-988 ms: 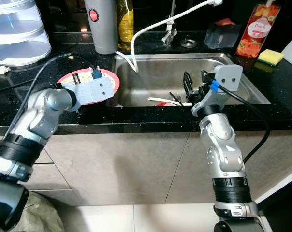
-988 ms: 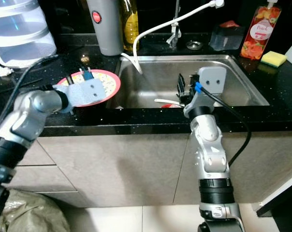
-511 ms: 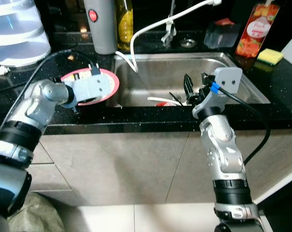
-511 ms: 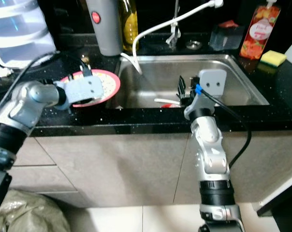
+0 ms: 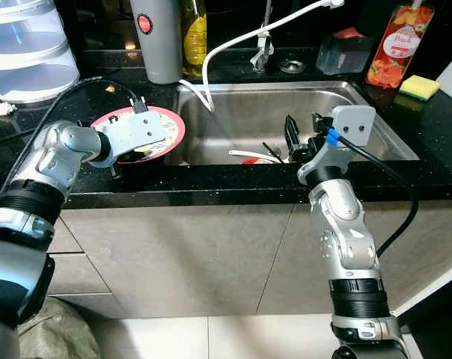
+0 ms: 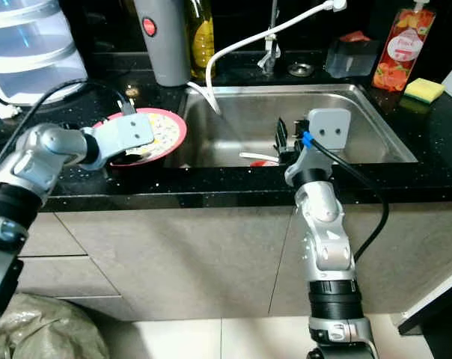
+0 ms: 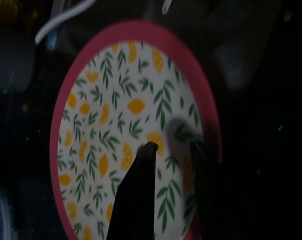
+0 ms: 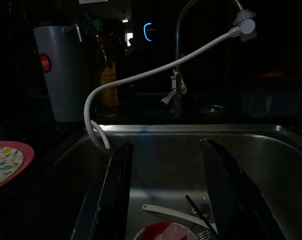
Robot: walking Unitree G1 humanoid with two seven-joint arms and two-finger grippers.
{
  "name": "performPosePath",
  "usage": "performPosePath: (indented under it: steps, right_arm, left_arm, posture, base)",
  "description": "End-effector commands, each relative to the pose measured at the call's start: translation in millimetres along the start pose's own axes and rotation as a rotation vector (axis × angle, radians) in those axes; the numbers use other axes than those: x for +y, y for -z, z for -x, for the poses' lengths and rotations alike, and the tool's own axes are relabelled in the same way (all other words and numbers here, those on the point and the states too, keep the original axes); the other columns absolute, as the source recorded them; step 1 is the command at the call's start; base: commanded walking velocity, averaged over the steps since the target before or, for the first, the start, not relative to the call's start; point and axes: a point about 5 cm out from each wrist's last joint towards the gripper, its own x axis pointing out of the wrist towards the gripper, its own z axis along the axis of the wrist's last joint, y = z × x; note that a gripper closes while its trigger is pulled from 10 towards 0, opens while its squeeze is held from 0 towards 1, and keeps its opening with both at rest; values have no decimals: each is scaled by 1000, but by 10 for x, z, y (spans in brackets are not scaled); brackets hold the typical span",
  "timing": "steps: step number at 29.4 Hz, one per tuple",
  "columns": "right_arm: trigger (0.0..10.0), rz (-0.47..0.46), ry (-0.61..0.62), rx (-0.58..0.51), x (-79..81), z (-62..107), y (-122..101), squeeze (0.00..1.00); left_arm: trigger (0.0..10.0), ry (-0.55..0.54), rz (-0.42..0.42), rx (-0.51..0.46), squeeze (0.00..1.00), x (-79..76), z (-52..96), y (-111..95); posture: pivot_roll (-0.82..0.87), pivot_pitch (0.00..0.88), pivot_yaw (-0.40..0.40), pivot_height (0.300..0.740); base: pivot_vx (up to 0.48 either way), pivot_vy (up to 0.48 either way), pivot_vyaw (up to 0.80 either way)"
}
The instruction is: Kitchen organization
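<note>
Nearest, on the black counter (image 5: 233,178) left of the sink (image 5: 376,112), the left gripper (image 7: 172,152) hangs low over the near-right part of the lemon-patterned plate (image 5: 170,123), its two black fingers a little apart with nothing pinched between them. The plate lies flat just beside the sink's left wall, directly under and slightly far-left of those fingers, so the left arm is much the nearer one; being round, the plate has no long axis, and any grasp would likely come at its pink rim on the near-right side. The left wrist view makes the fingers' stance over the pattern plain, while the head views hide them behind the grey wrist housing. To the right, the right gripper (image 8: 166,190) hovers over the sink's near edge, fingers spread wide and empty. Its wrist view shows a red dish (image 8: 163,232) and a white utensil (image 8: 171,214) low in the basin. Farther back stand the hose tap (image 5: 263,34), grey jug (image 5: 155,37), soap bottle (image 5: 398,45) and yellow sponge (image 5: 419,87).
</note>
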Motion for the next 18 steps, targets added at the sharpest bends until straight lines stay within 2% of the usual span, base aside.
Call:
performPosePath:
  steps: [1,7,18]
  right_arm:
    - [10000,-5,-5,-9,21,8,-5,0]
    - [10000,-4,-3,-10,16,-1,-6,0]
    - [10000,-9,2,-9,20,6,7,0]
  left_arm:
    - [10000,19,-6,-66,0,22,-19,-137]
    - [10000,28,-9,-74,0,38,-23,-141]
    - [10000,58,28,-57,0,-41,-76,-59]
  posture:
    - [117,0,30,740]
    - [121,0,31,740]
    - [128,0,34,740]
  base:
    - [0,0,0]
    - [0,0,0]
    - [0,0,0]
